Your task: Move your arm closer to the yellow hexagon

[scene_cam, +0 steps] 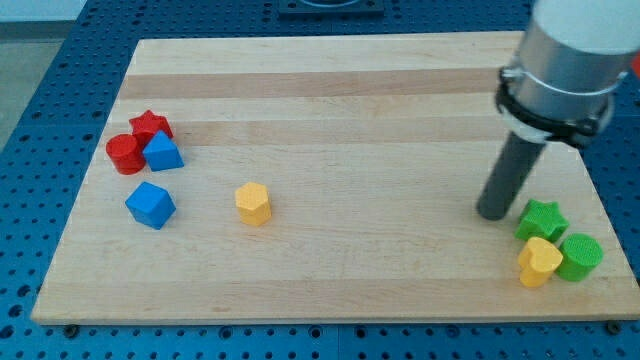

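Yellow heart-shaped block (540, 262) sits lowest; the rod's tip (493, 214) rests beside green star block (541, 219), well apart from yellow hexagon (253, 203); gripperless rod.

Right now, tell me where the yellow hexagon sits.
The yellow hexagon stands alone left of the board's middle, just right of the blue cube. My tip is far off at the view's right, beside the green star.

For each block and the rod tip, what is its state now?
my tip: on the board, left of the green star, far from the yellow hexagon
yellow hexagon: alone, untouched
green star: beside the tip
red star: clustered with the red cylinder
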You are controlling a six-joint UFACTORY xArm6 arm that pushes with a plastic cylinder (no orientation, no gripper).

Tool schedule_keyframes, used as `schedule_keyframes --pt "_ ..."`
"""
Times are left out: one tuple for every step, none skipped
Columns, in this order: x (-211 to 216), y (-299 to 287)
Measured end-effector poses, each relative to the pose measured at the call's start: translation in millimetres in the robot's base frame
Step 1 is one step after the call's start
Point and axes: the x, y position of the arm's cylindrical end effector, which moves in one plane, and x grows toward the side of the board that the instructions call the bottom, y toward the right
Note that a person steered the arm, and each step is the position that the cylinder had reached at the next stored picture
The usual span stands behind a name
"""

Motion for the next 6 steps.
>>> schedule_keyframes --pt "-2 -46" --pt "4 -89" --pt "26 -126" --pt "41 -171" --pt "49 -224" --pt "52 -263"
